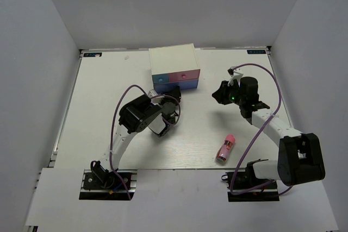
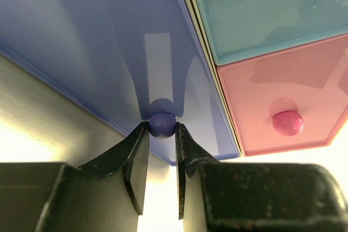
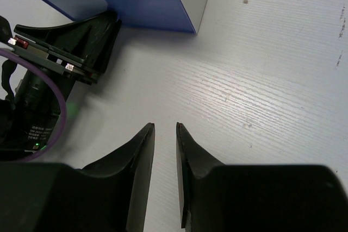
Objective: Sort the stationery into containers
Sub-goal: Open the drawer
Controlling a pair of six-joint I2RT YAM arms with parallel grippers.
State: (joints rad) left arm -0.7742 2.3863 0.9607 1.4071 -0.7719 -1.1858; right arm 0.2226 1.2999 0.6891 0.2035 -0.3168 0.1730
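White drawer chest [image 1: 174, 63] at far centre of surface [image 1: 109, 80]. On its periwinkle drawer [image 2: 109, 52], knob [image 2: 162, 125] pinched between tips of left claw [image 2: 161, 130], closed tight on it. Fat pink tube [image 1: 225, 149] lying near right, well apart from both claws. Beside chest, right claw [image 3: 165, 129] narrowly parted, empty.

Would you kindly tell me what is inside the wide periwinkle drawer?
Its contents are hidden: the periwinkle drawer is closed. Only its front and knob show, with the left pincer shut on the knob.
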